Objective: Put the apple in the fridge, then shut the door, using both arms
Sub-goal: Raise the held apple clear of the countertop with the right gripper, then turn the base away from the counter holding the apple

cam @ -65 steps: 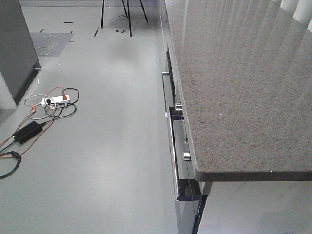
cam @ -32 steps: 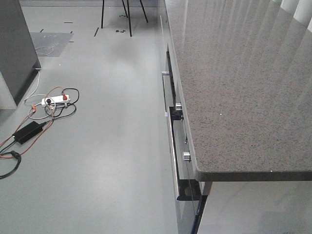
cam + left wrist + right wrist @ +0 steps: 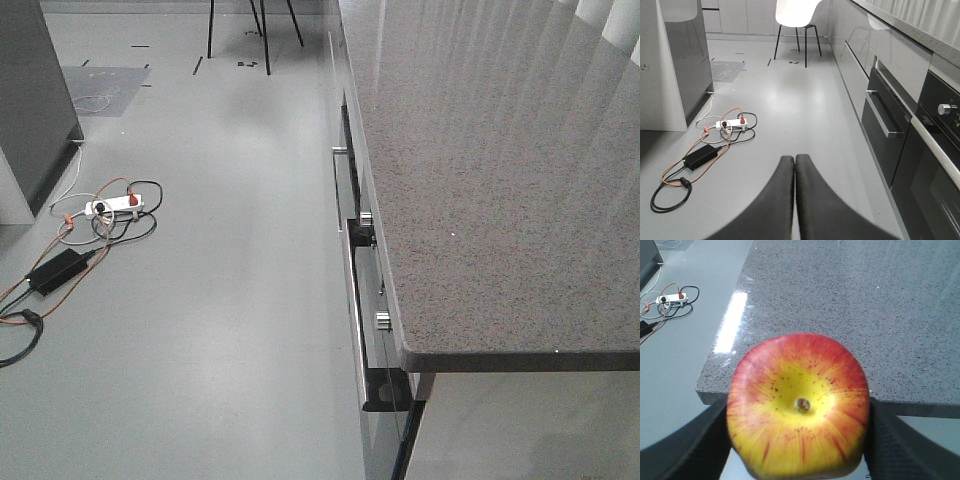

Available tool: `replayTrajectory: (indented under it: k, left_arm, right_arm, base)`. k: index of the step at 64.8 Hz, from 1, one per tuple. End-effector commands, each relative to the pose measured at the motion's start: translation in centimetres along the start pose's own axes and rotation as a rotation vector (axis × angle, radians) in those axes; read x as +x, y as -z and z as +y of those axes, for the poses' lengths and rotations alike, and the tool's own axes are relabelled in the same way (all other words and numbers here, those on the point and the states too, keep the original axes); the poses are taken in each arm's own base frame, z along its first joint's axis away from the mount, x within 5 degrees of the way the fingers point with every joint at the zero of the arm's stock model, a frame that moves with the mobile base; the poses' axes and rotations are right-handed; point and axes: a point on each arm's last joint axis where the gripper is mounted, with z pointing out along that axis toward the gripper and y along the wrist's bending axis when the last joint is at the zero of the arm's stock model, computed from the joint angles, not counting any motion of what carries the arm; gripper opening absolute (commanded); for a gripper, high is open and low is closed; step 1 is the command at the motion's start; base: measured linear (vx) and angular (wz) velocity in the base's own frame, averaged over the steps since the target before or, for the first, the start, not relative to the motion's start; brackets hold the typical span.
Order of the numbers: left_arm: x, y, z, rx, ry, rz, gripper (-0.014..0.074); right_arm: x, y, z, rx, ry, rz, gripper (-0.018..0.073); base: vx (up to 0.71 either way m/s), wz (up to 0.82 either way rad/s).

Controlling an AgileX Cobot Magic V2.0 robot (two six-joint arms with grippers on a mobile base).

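Apple (image 3: 798, 407), round and glossy, red streaked yellow, clamped between the black fingers of my right gripper (image 3: 798, 442) above the edge of the speckled grey stone counter (image 3: 850, 300); my left gripper (image 3: 794, 160) is pressed closed on nothing. What is probably the tall dark grey fridge (image 3: 687, 65) stands at left. Risk: smooth skin slipping from this two-sided hold if the tangled floor cables (image 3: 715, 145) jolt my base.

Grey floor (image 3: 230, 330) w/ white pwr strip (image 3: 112, 205), black adapter (image 3: 58, 270); speckled counter (image 3: 480, 180) alongside.
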Motion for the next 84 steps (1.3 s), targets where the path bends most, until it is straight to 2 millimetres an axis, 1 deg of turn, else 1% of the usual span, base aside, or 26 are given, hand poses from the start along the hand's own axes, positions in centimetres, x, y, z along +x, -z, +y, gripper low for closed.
replayTrajectory:
  k: [1, 58, 84]
  left_arm:
    - [-0.04, -0.07, -0.21, 0.034, 0.008, -0.064, -0.0006]
    - [-0.04, -0.07, -0.21, 0.034, 0.008, -0.064, -0.0006]
    - [-0.04, -0.07, -0.21, 0.034, 0.008, -0.064, -0.0006]
  right_arm:
    - [-1.41, 0.46, -0.01, 0.008, -0.006, -0.1, 0.0125]
    - [-1.39, 0.46, -0.01, 0.008, -0.007, -0.099, 0.0125]
    - [-1.34, 0.45, 0.0, 0.006, -0.007, -0.093, 0.0125]
  base:
    - [0.0, 0.0]
    - [0.0, 0.0]
    - [-0.01, 0.12]
